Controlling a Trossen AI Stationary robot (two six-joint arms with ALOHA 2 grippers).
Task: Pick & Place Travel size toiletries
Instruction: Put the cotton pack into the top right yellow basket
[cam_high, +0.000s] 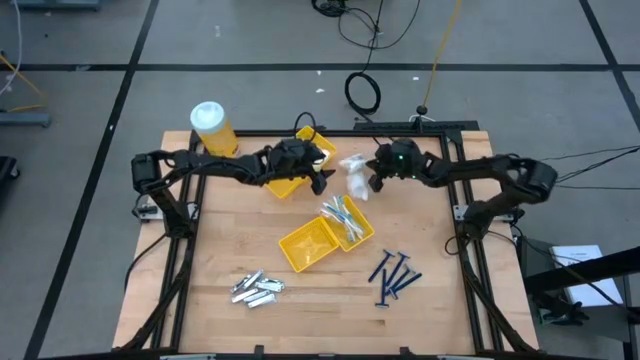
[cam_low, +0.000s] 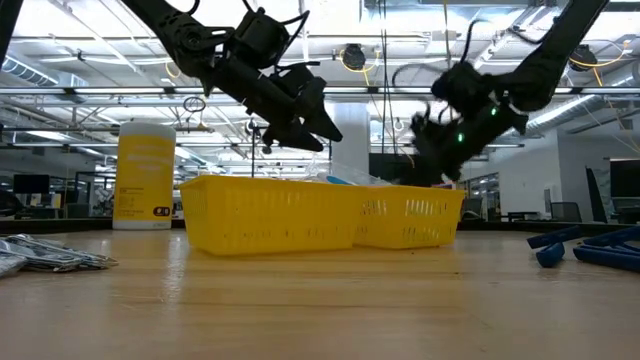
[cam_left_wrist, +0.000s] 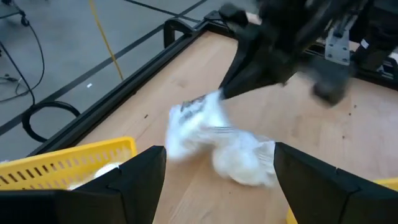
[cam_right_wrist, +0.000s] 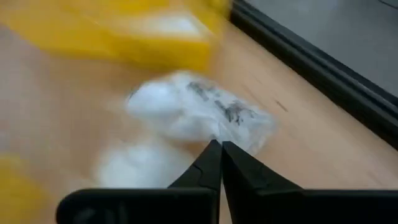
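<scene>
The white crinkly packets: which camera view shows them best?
The left wrist view: the white crinkly packets are unobstructed, framed by open fingers. The right wrist view blurs them, the high view shows them small, the low view hides them.

dark print on the white crinkly packets (cam_right_wrist: 205, 115) (too blurred to read), no other legible text

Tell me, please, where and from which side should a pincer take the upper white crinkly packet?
The upper white packet is between both arms, partly over a second packet. Probably best to pinch its thin crinkled edge where the right pincer, now shut, already holds it. Come from the right arm's side. The left pincer is open, farther back.
</scene>
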